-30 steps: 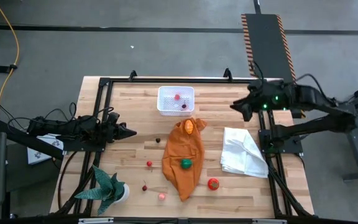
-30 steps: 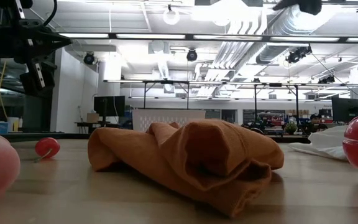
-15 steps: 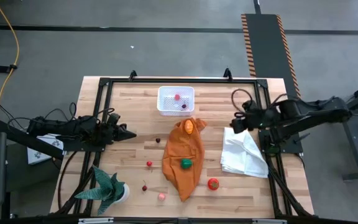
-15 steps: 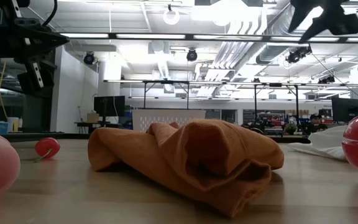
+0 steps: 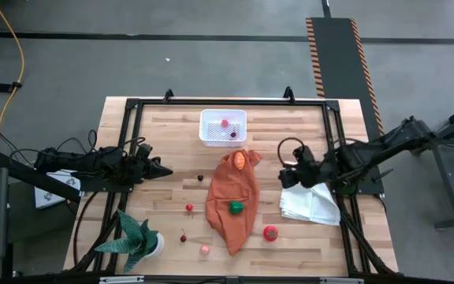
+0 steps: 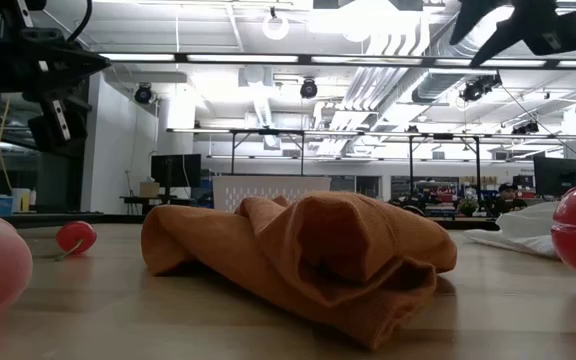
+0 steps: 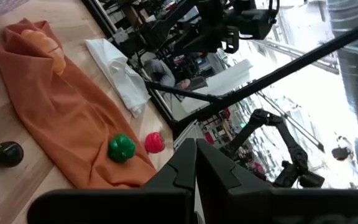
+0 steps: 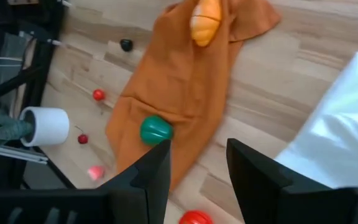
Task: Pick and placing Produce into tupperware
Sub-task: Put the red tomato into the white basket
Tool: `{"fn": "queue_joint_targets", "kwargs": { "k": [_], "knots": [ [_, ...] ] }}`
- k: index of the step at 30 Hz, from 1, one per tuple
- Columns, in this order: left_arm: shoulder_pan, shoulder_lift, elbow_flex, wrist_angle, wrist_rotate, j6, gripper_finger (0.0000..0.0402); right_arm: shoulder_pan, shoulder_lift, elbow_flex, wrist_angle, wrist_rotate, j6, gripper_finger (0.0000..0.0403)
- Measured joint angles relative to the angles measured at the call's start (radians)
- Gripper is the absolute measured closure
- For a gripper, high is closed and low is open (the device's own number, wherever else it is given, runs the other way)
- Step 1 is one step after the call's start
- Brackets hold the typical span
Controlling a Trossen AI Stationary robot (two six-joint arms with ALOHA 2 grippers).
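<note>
White tupperware tub [image 5: 223, 127] at table's far edge, just beyond orange cloth [image 5: 233, 199] — holds red piece [image 5: 225, 122] and dark piece [image 5: 233, 134]. Right gripper [image 8: 196, 163] partly open, empty, above cloth's right side. Left gripper [image 7: 196, 163] pinched closed, empty, left of cloth.

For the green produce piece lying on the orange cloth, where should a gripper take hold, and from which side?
Probably straight down from above, fingers closing across the widest part of the green piece. It is small and rounded and lies exposed on the flat part of the orange cloth, nothing beside it. The open right gripper is nearer; go shallow so the cloth isn't pinched.
</note>
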Motion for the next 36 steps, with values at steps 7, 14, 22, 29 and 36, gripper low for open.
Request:
{"fn": "queue_joint_targets", "kwargs": {
  "k": [7, 14, 22, 29, 36],
  "knots": [
    [0.0, 0.0, 0.0, 0.005, 0.013, 0.02, 0.0401, 0.111, 0.137, 0.142, -0.046, 0.177, 0.022, 0.0259],
    [0.0, 0.0, 0.0, 0.005, 0.014, 0.046, 0.0401, 0.236, 0.307, 0.343, -0.269, 0.358, 0.11, 0.0259],
    [0.0, 0.0, 0.0, 0.005, 0.015, 0.074, 0.0401, 0.376, 0.444, 0.407, -0.373, 0.484, 0.38, 0.0259],
    [0.0, 0.0, 0.0, 0.005, 0.016, 0.087, 0.0401, 0.44, 0.553, 0.407, -0.341, 0.504, 0.549, 0.0259],
    [0.0, 0.0, 0.0, 0.005, 0.023, 0.088, 0.0401, 0.47, 0.597, 0.407, -0.256, 0.494, 0.562, 0.0259]
  ]
}}
